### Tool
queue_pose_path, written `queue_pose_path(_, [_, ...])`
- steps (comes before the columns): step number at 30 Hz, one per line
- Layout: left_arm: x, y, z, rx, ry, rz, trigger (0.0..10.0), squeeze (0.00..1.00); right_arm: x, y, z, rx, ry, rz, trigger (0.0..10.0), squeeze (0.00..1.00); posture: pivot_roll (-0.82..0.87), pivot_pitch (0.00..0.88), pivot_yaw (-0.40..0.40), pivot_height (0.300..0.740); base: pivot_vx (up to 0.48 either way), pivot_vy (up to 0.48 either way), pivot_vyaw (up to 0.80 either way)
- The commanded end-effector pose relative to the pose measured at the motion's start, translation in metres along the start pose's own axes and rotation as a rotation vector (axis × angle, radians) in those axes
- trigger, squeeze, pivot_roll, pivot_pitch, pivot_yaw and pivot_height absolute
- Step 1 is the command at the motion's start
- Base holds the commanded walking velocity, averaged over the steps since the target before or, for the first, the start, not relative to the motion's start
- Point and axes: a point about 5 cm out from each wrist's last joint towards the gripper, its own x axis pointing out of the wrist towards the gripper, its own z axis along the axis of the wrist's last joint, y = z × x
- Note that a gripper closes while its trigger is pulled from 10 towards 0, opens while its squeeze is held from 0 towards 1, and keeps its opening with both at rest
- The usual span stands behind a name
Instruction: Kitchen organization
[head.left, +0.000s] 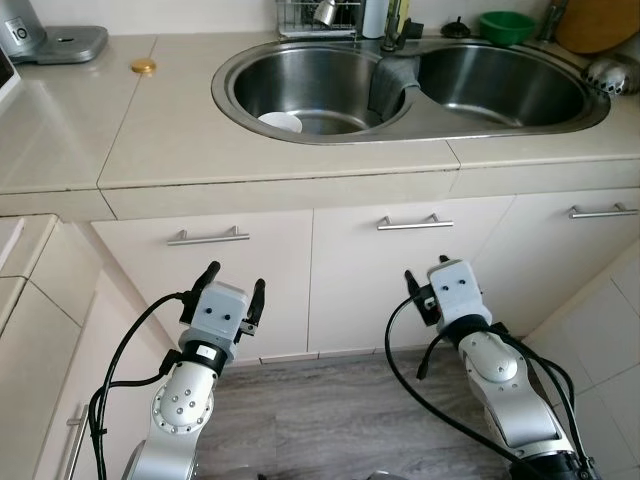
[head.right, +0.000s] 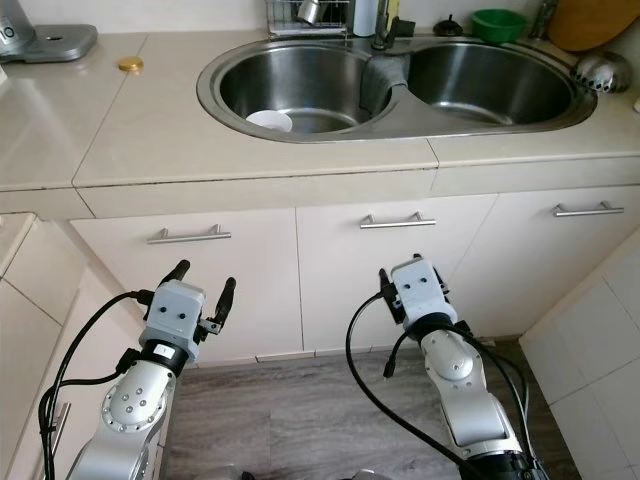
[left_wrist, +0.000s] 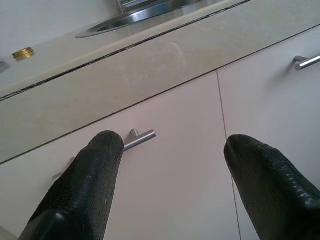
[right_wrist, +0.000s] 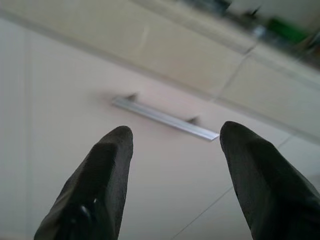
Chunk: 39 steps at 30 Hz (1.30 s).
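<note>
The robot stands before a beige countertop (head.left: 280, 150) with a double stainless-steel sink (head.left: 410, 118) set in it. Both arms are held low in front of the white cabinet doors, well below the counter edge.

The left gripper (head.left: 232, 285) has its two black fingers spread apart and holds nothing; it points toward the left cabinet door, near its bar handle (head.left: 208, 237). The right gripper (head.left: 427, 278) is also spread wide and empty, before the middle door and below that door's handle (head.left: 414, 222).

In the left sink basin lies a white bowl (head.left: 280, 122) (only part of it shows over the rim). A grey cloth (head.left: 392, 82) hangs over the divider between the two basins. Behind the sink stand a dish rack (head.left: 315, 17) and a green bowl (head.left: 507, 26). A small gold lid (head.left: 143, 66) lies on the counter at the left, well apart from the sink.
</note>
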Motion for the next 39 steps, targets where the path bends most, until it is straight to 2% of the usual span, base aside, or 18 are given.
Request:
queue_pose_path(1, [0.001, -0.002, 0.001, 0.000, 0.001, -0.017, 10.0, 0.00, 0.000, -0.009, 0.011, -0.022, -0.050, -0.016, 10.0, 0.00, -0.03, 0.043, -0.058, 0.740, 0.000, 0.000, 0.00])
queue_pose_path(4, [0.000, -0.001, 0.001, 0.004, 0.002, -0.016, 10.0, 0.00, -0.006, 0.000, 0.011, -0.039, -0.030, 0.064, 10.0, 0.00, -0.03, 0.040, -0.059, 0.740, 0.000, 0.000, 0.00])
queue_pose_path(6, [0.000, 0.000, 0.000, 0.006, 0.003, -0.016, 10.0, 0.00, -0.018, 0.011, 0.007, -0.087, -0.003, 0.152, 10.0, 0.00, -0.03, 0.041, -0.057, 0.740, 0.000, 0.000, 0.00])
queue_pose_path(14, [0.000, 0.000, -0.002, 0.011, 0.013, -0.026, 10.0, 0.00, -0.042, 0.010, -0.002, -0.110, 0.083, 0.187, 10.0, 0.00, -0.04, 0.044, -0.059, 0.740, 0.000, 0.000, 0.00])
queue_pose_path(16, [0.002, -0.001, -0.003, 0.006, 0.019, -0.031, 10.0, 0.00, -0.045, 0.009, -0.004, -0.079, 0.102, 0.171, 10.0, 0.00, -0.05, 0.044, -0.056, 0.740, 0.000, 0.000, 0.00])
queue_pose_path(23, [0.004, -0.003, -0.004, 0.008, 0.021, -0.044, 10.0, 0.00, -0.030, 0.014, -0.002, -0.049, 0.098, 0.151, 10.0, 0.00, -0.03, 0.041, -0.060, 0.740, 0.000, 0.000, 0.00])
queue_pose_path(26, [0.005, -0.004, -0.004, 0.010, 0.018, -0.043, 10.0, 0.00, -0.030, 0.015, -0.005, -0.015, 0.110, 0.160, 10.0, 0.00, -0.03, 0.043, -0.066, 0.740, 0.000, 0.000, 0.00])
queue_pose_path(37, [0.004, -0.004, -0.004, -0.009, 0.023, -0.038, 10.0, 0.00, -0.031, 0.016, -0.007, -0.001, 0.121, 0.163, 10.0, 0.00, -0.03, 0.050, -0.066, 0.740, 0.000, 0.000, 0.00])
queue_pose_path(39, [0.003, -0.004, -0.005, -0.013, 0.027, -0.041, 10.0, 0.00, -0.030, 0.016, -0.009, 0.025, 0.134, 0.161, 10.0, 0.00, -0.03, 0.050, -0.063, 0.740, 0.000, 0.000, 0.00])
